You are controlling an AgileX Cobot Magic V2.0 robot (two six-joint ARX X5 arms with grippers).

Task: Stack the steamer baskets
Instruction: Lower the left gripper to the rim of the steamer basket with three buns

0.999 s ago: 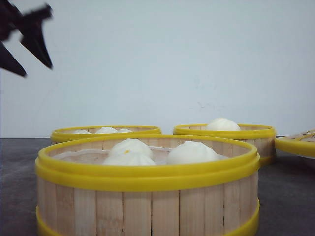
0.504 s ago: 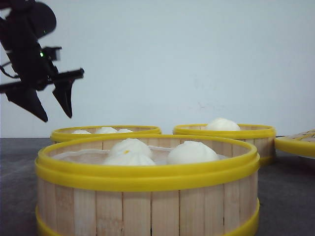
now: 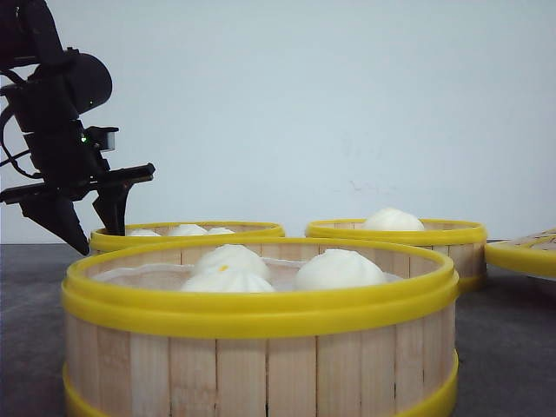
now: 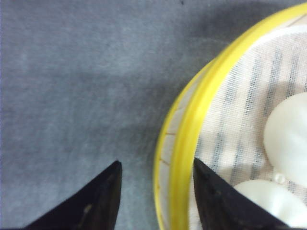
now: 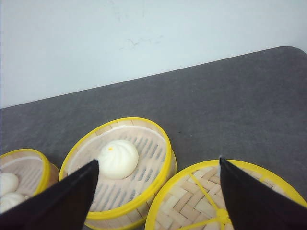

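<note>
While its two black fingers stand spread wide and hold nothing, the left gripper (image 3: 87,233) hangs over the left edge of the far-left steamer basket (image 3: 188,233); its wrist view shows the yellow rim of that basket (image 4: 184,143) running up between the fingers, one finger (image 4: 218,201) over the cloth-lined inside and the other over the grey table (image 4: 72,86) outside. White buns (image 4: 288,134) lie on the striped cloth in this basket.

Nearest the front camera stands the near steamer basket (image 3: 261,356), with pale slat walls, thick yellow bands and three buns (image 3: 337,269) on a white liner. To the far right sits the far-right steamer basket (image 3: 400,234), holding one bun (image 3: 393,220). All three baskets rest apart on the table, none stacked.

Well apart to the right, the right gripper (image 5: 156,184) is also spread wide and empty, hovering above the table. Under its view lie the far-right basket (image 5: 120,165) with its single bun and, just beside it, the flat woven lid (image 5: 201,201) with a yellow rim, seen at the right edge of the front view too (image 3: 523,252).
</note>
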